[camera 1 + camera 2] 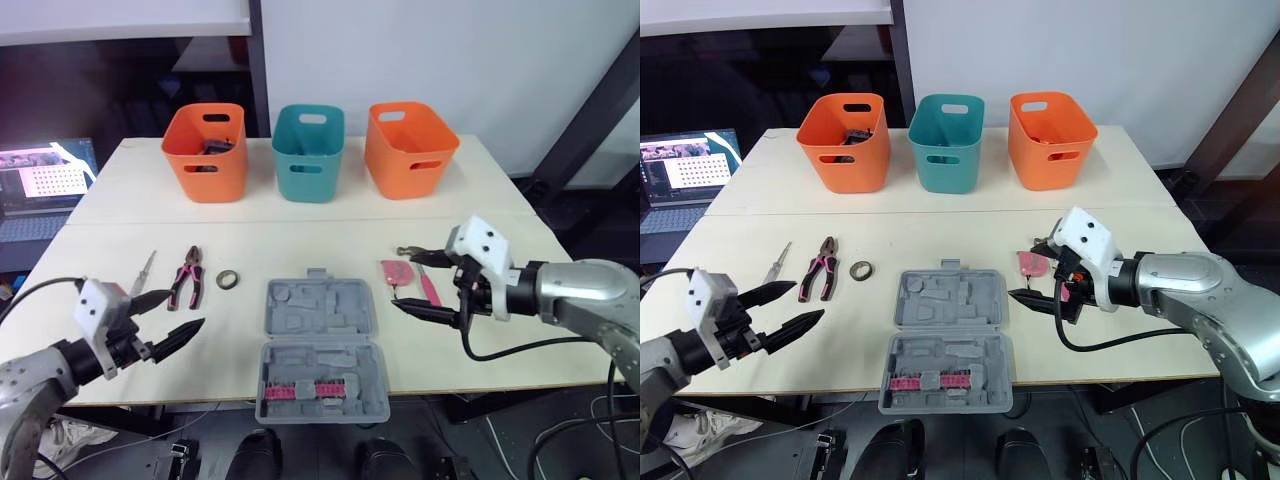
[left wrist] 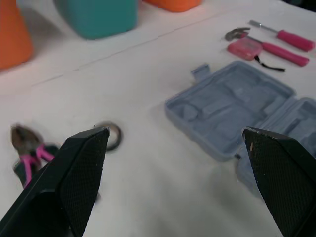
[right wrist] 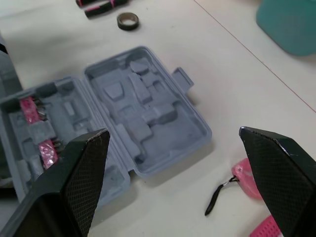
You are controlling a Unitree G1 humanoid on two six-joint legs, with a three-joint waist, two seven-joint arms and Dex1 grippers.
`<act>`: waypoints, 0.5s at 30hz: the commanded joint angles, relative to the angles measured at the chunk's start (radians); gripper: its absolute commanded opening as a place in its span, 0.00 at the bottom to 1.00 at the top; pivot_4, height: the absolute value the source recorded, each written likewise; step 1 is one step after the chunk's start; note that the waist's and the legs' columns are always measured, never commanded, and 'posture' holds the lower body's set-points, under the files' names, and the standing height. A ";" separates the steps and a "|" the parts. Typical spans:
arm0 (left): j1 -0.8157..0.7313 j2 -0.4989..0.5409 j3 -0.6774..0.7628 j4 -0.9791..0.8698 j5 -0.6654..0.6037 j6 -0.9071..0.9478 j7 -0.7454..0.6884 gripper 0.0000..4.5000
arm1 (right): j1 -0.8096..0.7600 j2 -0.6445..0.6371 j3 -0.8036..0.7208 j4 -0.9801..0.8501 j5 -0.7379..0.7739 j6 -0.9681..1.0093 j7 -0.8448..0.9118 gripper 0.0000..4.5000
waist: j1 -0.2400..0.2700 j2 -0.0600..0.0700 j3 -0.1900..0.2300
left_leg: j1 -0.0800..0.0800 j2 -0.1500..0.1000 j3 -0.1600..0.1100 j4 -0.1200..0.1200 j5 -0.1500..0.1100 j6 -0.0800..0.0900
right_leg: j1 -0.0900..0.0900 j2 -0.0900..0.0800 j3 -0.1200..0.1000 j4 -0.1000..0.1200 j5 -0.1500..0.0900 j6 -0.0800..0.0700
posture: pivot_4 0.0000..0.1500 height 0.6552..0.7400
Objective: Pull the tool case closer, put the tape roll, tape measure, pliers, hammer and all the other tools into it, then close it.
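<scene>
Your left gripper (image 1: pixel 188 308) is spread wide and holding nothing. It hangs just over the front-left part of the table (image 1: pixel 300 240), fingers aimed in at the tool case (image 1: pixel 320 345). Right gripper (image 1: pixel 408 280): same story, fingers well apart, empty, poised well above the table near the pink tape measure (image 2: pixel 243 48).

The case lies open and flat near the front edge, right between your two grippers. I'd call the pull-closer step done or near enough. A pink bit strip (image 1: pixel 295 390) sits in the near half, but the moulded slots in the far half are bare.

None of the loose tools is in yet:
- At 10 o'clock from the case are the tape roll (image 1: pixel 228 279) and then the pink-handled pliers (image 1: pixel 187 277).
- Further out at 9 to 10 o'clock is a slim tool that looks like a small screwdriver (image 1: pixel 145 270).
- At 2 o'clock from the case, the tape measure lies beside the hammer (image 2: pixel 276 49).
- A pink-handled screwdriver (image 2: pixel 291 39) lies just beyond the hammer.

So all the loading and the closing are left.

Both forearms come in low from the sides, wrists roughly level, each gripper clear of the table. Your right looks the readier one, with the tape measure well below its fingers. Your left has the pliers at about 12 o'clock from its tips.

Far back at 12 o'clock stand an orange bin (image 1: pixel 207 150), a teal bin (image 1: pixel 309 152) and another orange bin (image 1: pixel 410 148), well apart from the work.
</scene>
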 commanded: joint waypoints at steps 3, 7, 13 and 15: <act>-0.061 0.023 -0.070 0.007 0.068 0.066 0.100 1.00 | -0.056 0.011 -0.017 -0.031 0.025 0.010 0.004 0.99 | -0.008 0.000 0.000 | 0.000 0.000 0.000 0.000 0.000 0.000 | 0.000 0.000 0.000 0.000 0.000 0.000 | 1.00 1.00; -0.143 -0.043 -0.142 -0.021 0.171 0.203 0.353 1.00 | -0.158 0.014 -0.003 -0.004 0.089 0.052 0.047 0.99 | -0.008 0.001 0.001 | 0.000 0.001 0.000 0.000 0.000 0.001 | 0.003 0.001 0.001 0.002 0.000 0.000 | 1.00 1.00; -0.267 -0.197 -0.325 -0.013 0.229 0.334 0.499 1.00 | -0.236 0.029 0.046 0.014 0.070 0.045 0.060 0.99 | 0.010 -0.001 0.001 | 0.000 0.000 0.000 0.002 -0.001 0.000 | 0.006 0.001 0.001 0.000 0.000 0.001 | 1.00 1.00; -0.299 -0.226 -0.377 0.047 0.276 0.326 0.524 1.00 | -0.247 0.032 0.053 0.015 0.064 0.044 0.059 0.99 | 0.016 -0.001 0.000 | 0.000 0.000 0.000 0.002 -0.001 0.001 | 0.006 0.002 0.000 0.001 0.000 0.001 | 1.00 1.00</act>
